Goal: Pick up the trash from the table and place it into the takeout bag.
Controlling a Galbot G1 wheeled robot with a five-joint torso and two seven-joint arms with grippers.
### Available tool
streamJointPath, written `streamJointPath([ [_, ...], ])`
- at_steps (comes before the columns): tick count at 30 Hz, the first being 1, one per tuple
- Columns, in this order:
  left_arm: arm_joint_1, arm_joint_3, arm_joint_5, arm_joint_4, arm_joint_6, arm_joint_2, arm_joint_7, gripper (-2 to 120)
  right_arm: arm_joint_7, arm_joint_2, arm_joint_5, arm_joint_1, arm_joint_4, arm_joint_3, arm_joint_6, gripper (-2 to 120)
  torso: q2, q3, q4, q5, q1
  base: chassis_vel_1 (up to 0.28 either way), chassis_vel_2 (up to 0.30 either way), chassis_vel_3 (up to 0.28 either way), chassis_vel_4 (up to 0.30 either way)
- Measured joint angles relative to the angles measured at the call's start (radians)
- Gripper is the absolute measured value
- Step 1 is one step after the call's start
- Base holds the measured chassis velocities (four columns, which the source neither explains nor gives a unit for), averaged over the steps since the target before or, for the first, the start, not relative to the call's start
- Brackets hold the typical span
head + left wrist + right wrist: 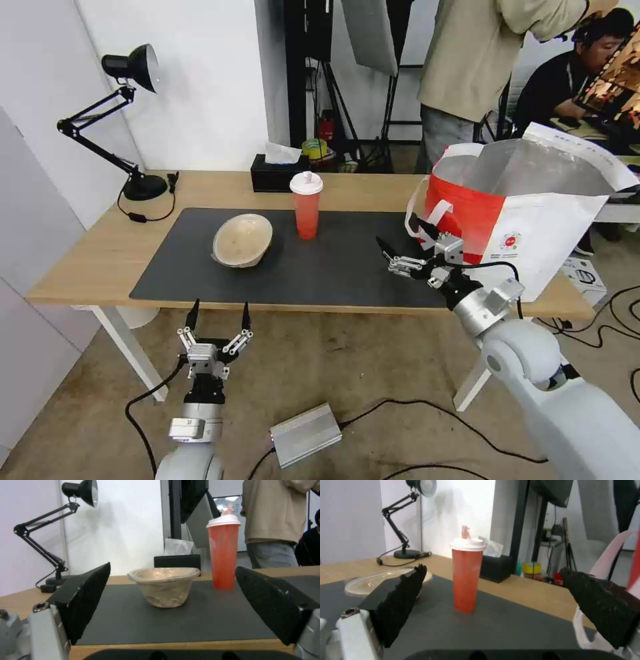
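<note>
Head view: right hand (400, 239) wide open, empty.

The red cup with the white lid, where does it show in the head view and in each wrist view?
Head view: the red cup stands upright on the dark mat, centre, right of the beige bowl.
Left wrist view: the cup is right of centre, behind the bowl.
Right wrist view: the cup is centred between the hand's fingers.
Shared landmark: the black desk lamp.
</note>
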Motion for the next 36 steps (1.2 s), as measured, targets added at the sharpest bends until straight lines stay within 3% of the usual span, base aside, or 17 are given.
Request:
streamJointPath([
  [14, -0.002, -0.022, 0.002, -0.001, -0.005, 0.000, 0.018, 100, 0.012, -0.019, 0.081, 0.138, -0.082, -0.111, -0.043, 100, 0.000, 0.000, 0.0001, 0.0000, 0.000, 0.000, 0.000, 0.000, 0.000],
  [36, -0.023, -0.039, -0.001, 0.016, -0.017, -0.015, 0.020, 100, -0.009, 0.080, 0.121, 0.334, -0.267, -0.293, -0.055, 100, 0.000, 0.000, 0.0000, 0.0000, 0.000, 0.000, 0.000, 0.000, 0.000],
])
